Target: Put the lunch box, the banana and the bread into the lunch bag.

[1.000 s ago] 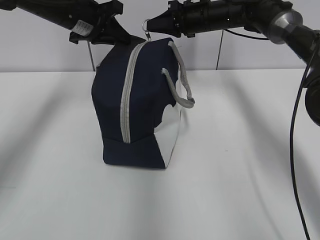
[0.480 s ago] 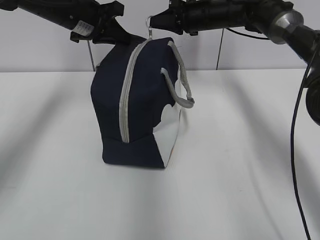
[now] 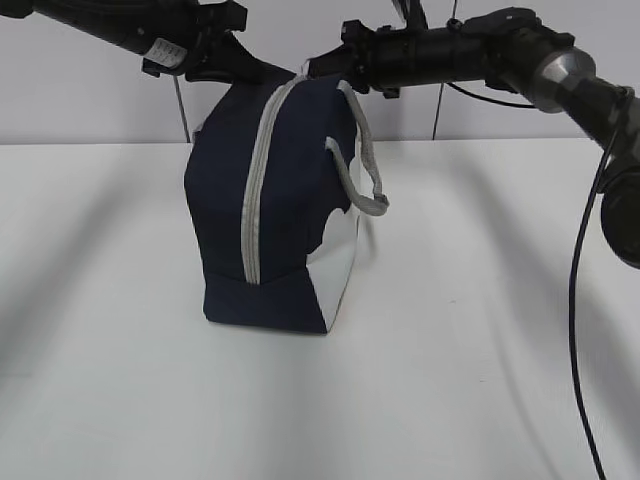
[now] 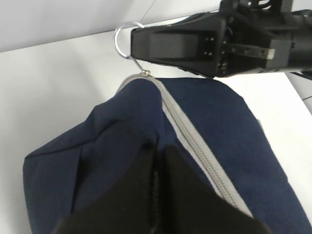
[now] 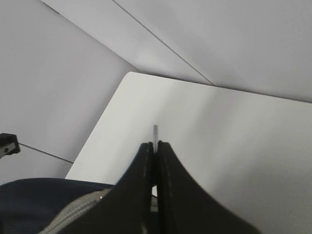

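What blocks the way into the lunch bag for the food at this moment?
The closed zipper does: it runs shut over the lunch bag. The right gripper is shut on its ring pull; the left gripper pinches the fabric. No food is in view.

Bright, even, diffuse indoor lighting.
Soft broad shadows across the white bench (image 3: 480,330); no harsh glare; slightly soft focus throughout, blurred near-field end effector fingers (image 4: 146,195) in wrist views.
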Controlling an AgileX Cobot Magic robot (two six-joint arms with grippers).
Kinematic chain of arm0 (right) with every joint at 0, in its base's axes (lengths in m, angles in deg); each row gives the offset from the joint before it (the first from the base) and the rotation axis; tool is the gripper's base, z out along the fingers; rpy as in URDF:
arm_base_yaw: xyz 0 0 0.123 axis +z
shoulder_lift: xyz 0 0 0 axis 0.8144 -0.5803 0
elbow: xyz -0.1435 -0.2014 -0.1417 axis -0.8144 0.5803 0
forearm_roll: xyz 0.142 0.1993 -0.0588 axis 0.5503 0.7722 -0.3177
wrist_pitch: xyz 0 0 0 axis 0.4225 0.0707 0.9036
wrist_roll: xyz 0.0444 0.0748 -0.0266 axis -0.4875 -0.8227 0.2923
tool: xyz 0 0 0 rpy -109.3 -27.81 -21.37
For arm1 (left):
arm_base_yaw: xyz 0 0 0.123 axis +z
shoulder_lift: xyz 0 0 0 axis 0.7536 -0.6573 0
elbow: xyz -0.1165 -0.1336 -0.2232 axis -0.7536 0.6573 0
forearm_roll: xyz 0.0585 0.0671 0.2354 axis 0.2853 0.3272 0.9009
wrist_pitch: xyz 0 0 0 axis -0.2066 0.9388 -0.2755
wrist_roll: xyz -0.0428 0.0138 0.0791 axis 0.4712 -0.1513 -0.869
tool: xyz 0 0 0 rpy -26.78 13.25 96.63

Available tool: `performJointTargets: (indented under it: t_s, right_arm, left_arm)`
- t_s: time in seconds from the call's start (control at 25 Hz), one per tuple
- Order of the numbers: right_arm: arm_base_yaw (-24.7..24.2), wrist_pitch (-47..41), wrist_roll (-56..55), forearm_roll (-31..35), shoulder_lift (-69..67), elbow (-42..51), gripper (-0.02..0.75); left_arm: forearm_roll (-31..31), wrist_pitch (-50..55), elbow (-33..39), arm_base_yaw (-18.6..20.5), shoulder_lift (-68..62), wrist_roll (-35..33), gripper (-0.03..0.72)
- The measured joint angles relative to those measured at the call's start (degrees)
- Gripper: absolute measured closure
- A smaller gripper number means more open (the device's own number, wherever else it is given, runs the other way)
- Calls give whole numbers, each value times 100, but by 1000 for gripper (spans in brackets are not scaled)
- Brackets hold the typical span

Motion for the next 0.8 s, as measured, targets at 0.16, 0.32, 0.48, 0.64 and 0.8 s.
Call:
performJointTargets:
  t_s: [0.16, 0.32, 0.48, 0.64, 0.8]
  right_arm:
    - [-102, 10, -86, 23, -169, 0, 754]
    - [-127, 23, -123, 57, -264, 0, 754]
    - [-127, 23, -151, 106, -449, 0, 754]
    - [-136, 23, -190, 106, -640, 0, 754]
    - [-148, 23, -198, 106, -688, 0, 754]
  left_arm:
    - [-65, 27, 0, 0, 0, -73, 664]
    - [-150, 32, 0, 0, -5, -195, 664]
    - [-163, 39, 0, 0, -5, -289, 664]
    - [-187, 58, 0, 0, -5, -329, 664]
    - [-192, 63, 0, 0, -5, -342, 664]
